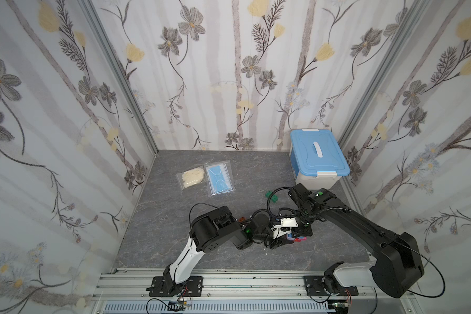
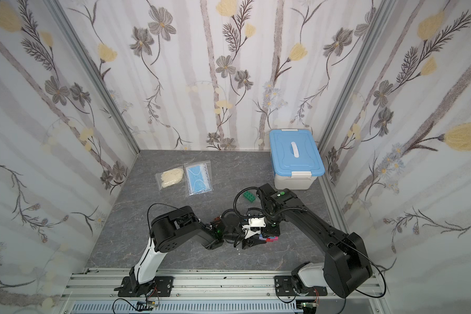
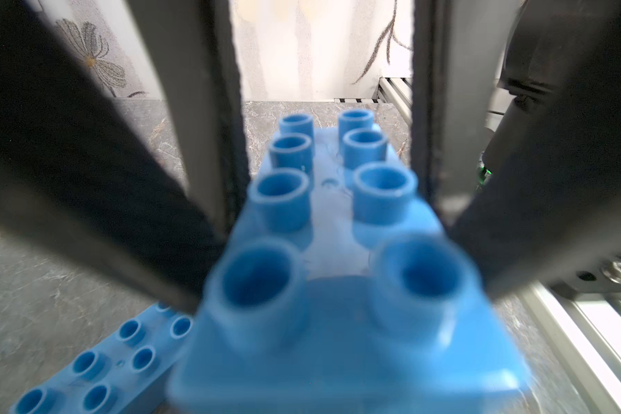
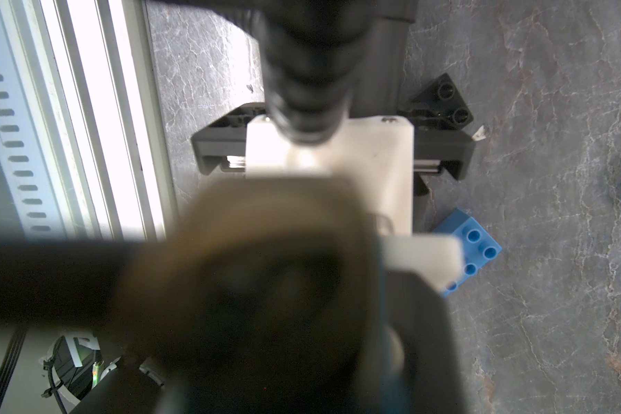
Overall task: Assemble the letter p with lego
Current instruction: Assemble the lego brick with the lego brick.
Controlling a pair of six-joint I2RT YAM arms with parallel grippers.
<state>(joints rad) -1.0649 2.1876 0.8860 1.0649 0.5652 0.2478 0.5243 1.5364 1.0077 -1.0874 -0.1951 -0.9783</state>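
Right up against my left wrist cam was the long blue brick [image 3: 337, 222], pinched by its sides in my left hand [image 1: 284, 241], above a second blue brick [image 3: 101, 365] that lay flat on the desk [image 1: 161, 217]. My right hand [image 1: 302, 232] was closed all the way, just beside some pink and red bricks [image 1: 299, 239] near the front edge. Couldn't tell if it gripped anything. One green brick [image 2: 248, 197] sat nearer the far right corner.

A long brick [image 3: 337, 222] sits in the left claw [image 3: 328, 161]; a second brick [image 3: 104, 365] lies on the bench [image 3: 51, 304] beside it, a box [image 1: 317, 157] well behind.
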